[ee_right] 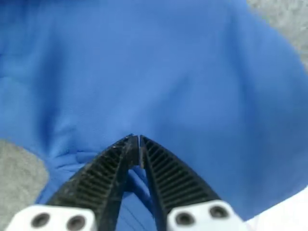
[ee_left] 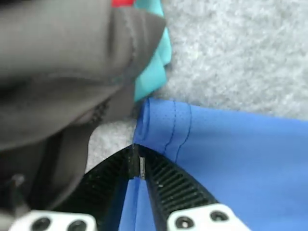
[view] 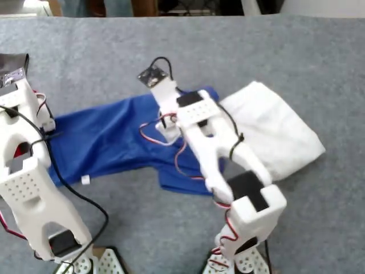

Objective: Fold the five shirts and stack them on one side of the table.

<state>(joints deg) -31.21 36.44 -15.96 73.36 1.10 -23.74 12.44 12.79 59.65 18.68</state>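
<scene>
Your left pincer [ee_left: 138,162] is closed, tips together, with a fold of the blue shirt [ee_left: 231,163] caught between its fingers at the hemmed corner. Just beyond its tips a grey cloth [ee_left: 62,53] lies over a teal cloth [ee_left: 153,72] on the table [ee_left: 240,48]. Your right pincer [ee_right: 138,143] is likewise closed, pinching the blue shirt, which spreads ahead of its tips and to both sides. A folded white shirt [view: 274,134] rests just beside the right pincer, on the side away from the left pincer, against the blue shirt's edge.
</scene>
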